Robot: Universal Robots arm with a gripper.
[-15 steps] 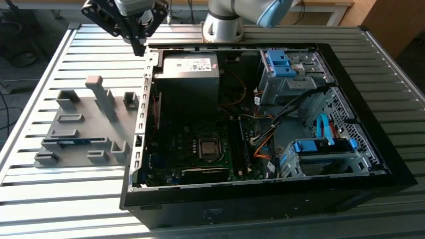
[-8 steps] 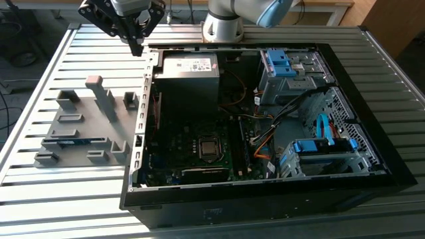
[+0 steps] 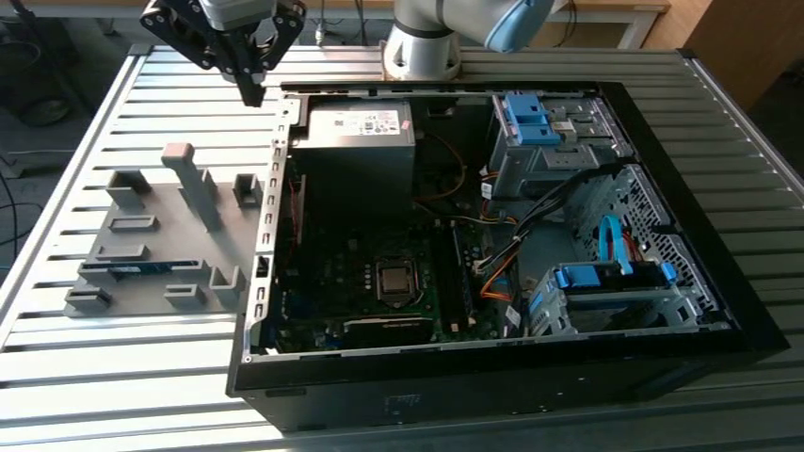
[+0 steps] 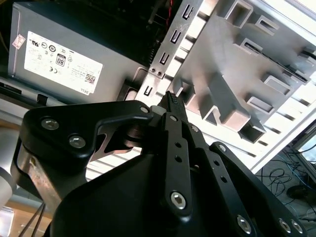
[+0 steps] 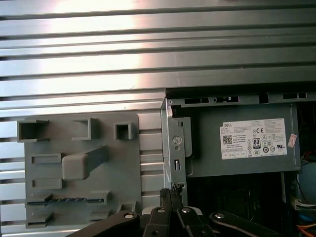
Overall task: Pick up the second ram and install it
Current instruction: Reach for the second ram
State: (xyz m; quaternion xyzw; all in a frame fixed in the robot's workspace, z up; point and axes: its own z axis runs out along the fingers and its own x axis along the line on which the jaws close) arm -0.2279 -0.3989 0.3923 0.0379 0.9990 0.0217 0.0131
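Your end effector [image 3: 255, 92] hangs in the upper left of the exterior view, above the worktop [image 3: 75, 367] and just beside the rear corner of the open case [image 3: 754, 311], near the power supply [image 3: 358, 132]. It is pressed together and pinches nothing; in both wrist views the tips meet with nothing between them. The second ram [image 3: 138, 268] lies in a slot of the grey holder [image 3: 188, 202] at the left middle of that frame, well apart from the end effector. In the first wrist view it appears as a thin dark strip at the lower left. So the pick is not yet done: the ram is neither grasped nor touched, and seating it on the board [image 3: 390, 282] is all left. Whether a first stick is already seated there, you cannot tell.
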